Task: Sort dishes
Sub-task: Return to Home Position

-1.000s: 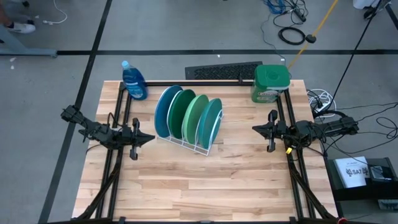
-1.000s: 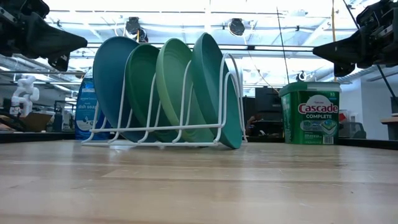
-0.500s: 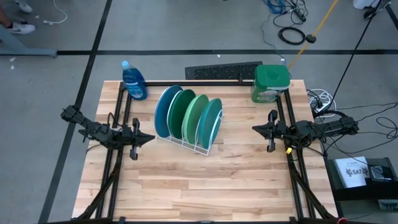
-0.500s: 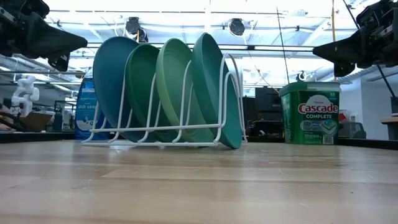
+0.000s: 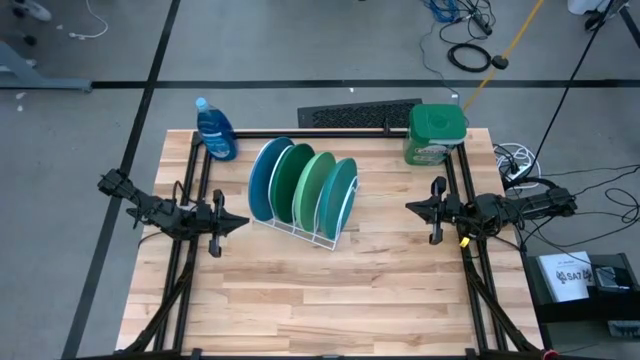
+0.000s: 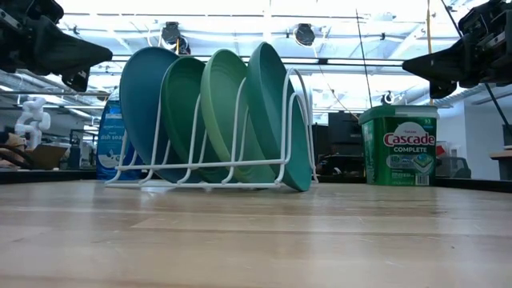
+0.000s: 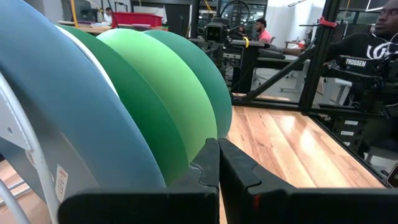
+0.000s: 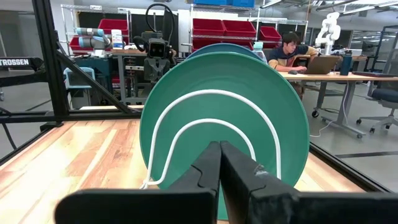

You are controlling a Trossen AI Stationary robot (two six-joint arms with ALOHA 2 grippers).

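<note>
Four plates stand on edge in a white wire rack (image 5: 322, 238) at the table's far middle: blue (image 5: 262, 172), dark green (image 5: 288, 178), light green (image 5: 312, 186) and teal (image 5: 338, 192). In the low view they lean in the rack's slots (image 6: 212, 104). My left gripper (image 5: 243, 222) is shut and empty, left of the rack and above the table. My right gripper (image 5: 410, 208) is shut and empty, right of the rack. The left wrist view shows the blue plate (image 7: 68, 106) close by; the right wrist view faces the teal plate (image 8: 224, 118).
A blue dish-soap bottle (image 5: 215, 130) stands at the far left corner. A green-lidded Cascade tub (image 5: 436, 134) stands at the far right. The near half of the wooden table (image 5: 330, 300) is bare. People sit at desks in the room beyond.
</note>
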